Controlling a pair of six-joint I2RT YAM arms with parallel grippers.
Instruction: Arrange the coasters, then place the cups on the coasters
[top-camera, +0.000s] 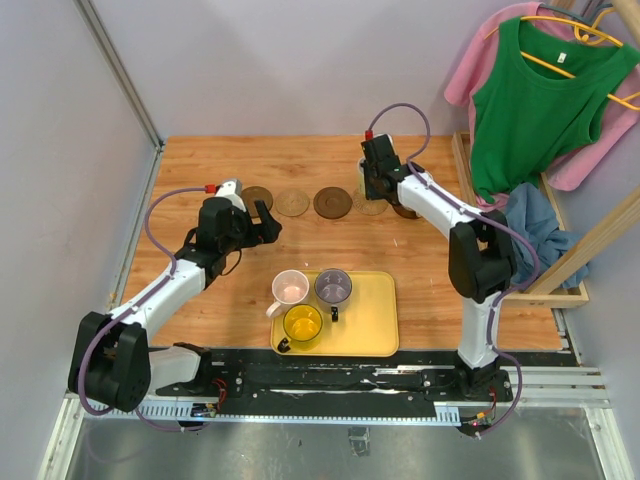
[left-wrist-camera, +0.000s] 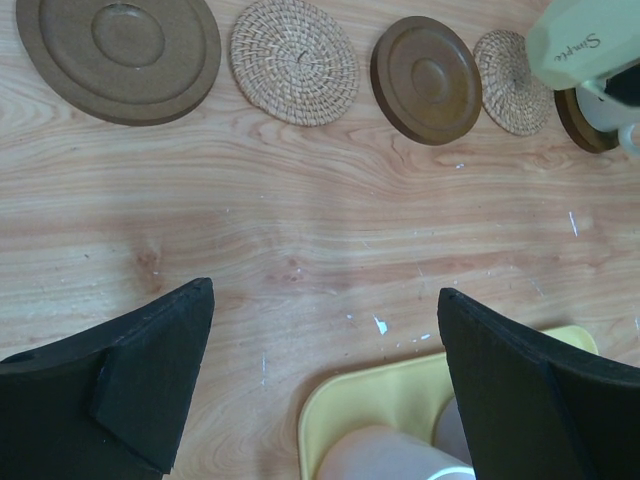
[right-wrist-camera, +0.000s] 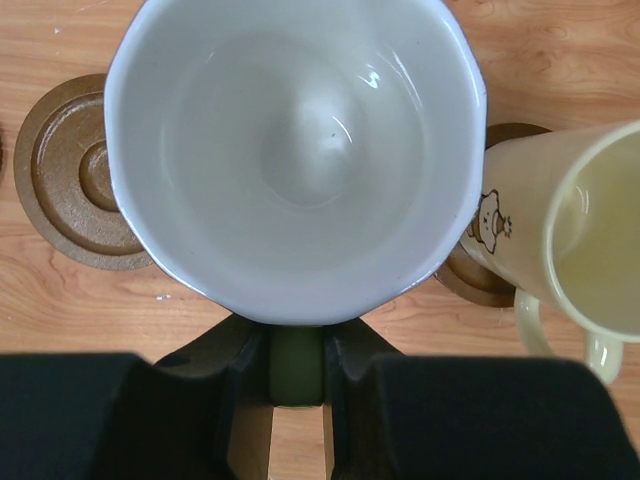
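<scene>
Five coasters lie in a row across the far table: dark brown (left-wrist-camera: 118, 45), tan woven (left-wrist-camera: 294, 60), dark brown (left-wrist-camera: 425, 80), tan (left-wrist-camera: 510, 85), dark brown (left-wrist-camera: 580, 125). My right gripper (right-wrist-camera: 295, 352) is shut on the green handle of the pale green-white cup (right-wrist-camera: 300, 150), held over the right-hand tan coaster (top-camera: 372, 207); whether it touches, I cannot tell. The cream cup (right-wrist-camera: 575, 230) stands on the rightmost dark coaster (right-wrist-camera: 478, 285). My left gripper (left-wrist-camera: 325, 292) hangs open over bare wood, near the tray's far left corner. Pink (top-camera: 290, 287), purple-grey (top-camera: 333, 286) and yellow (top-camera: 302, 323) cups stand in the tray.
The yellow rectangular tray (top-camera: 375, 325) lies near the front edge, between the arms. A wooden frame (top-camera: 580, 250) with hung clothes stands at the right edge. A grey wall (top-camera: 60, 180) borders the left side.
</scene>
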